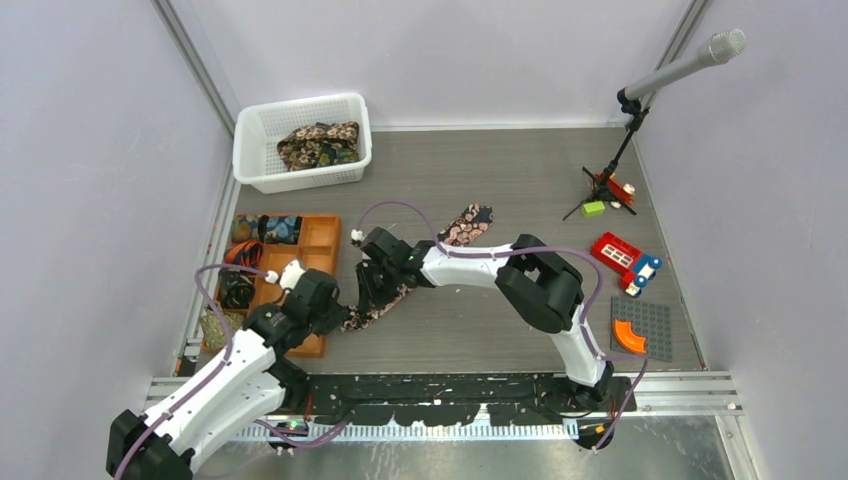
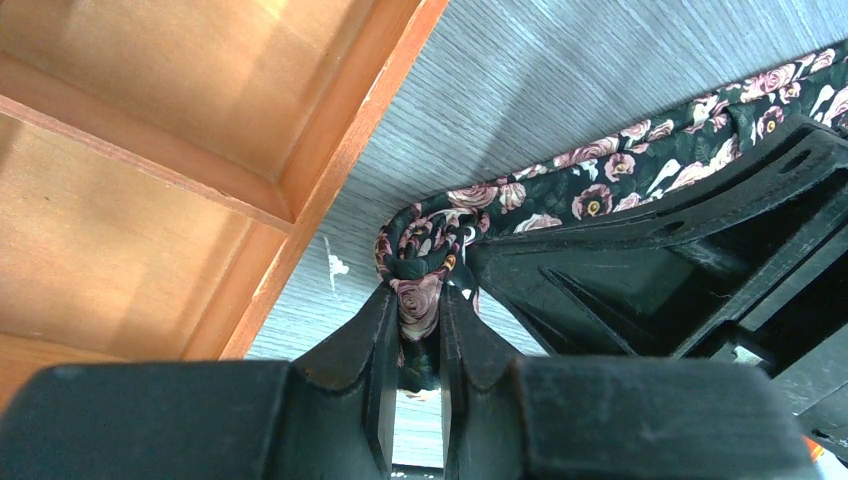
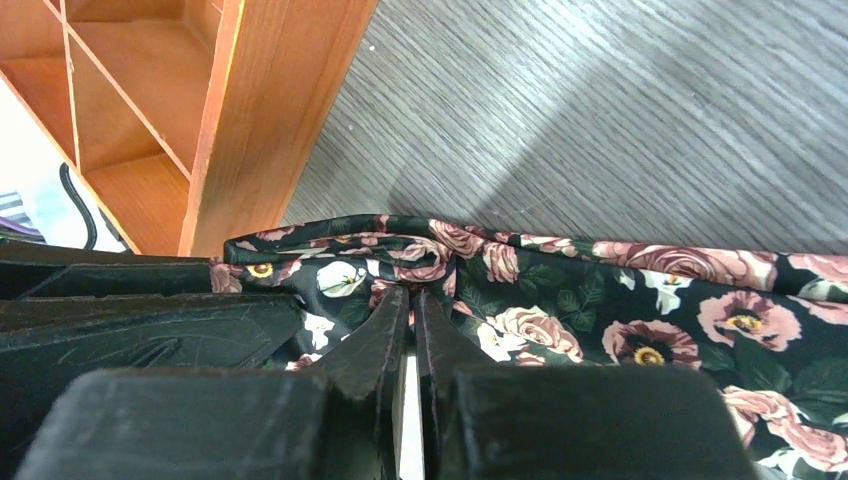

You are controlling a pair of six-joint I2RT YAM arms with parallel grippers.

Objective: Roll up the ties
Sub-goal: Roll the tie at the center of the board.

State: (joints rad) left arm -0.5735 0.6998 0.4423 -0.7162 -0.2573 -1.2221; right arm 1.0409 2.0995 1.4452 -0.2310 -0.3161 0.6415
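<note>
the left gripper is clamping the bunched end of the black rose-printed fabric necktie; the right gripper is pinching it alongside. both are likely starting the roll.

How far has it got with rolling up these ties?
Done: several bundles that look like rolled ties sit in the orange tray. In hand: the left pincer and right pincer both pinch the black floral tie near its end by the tray; its length lies flat, unrolled. Left: that tie, plus the heap of ties in the white basket.
</note>
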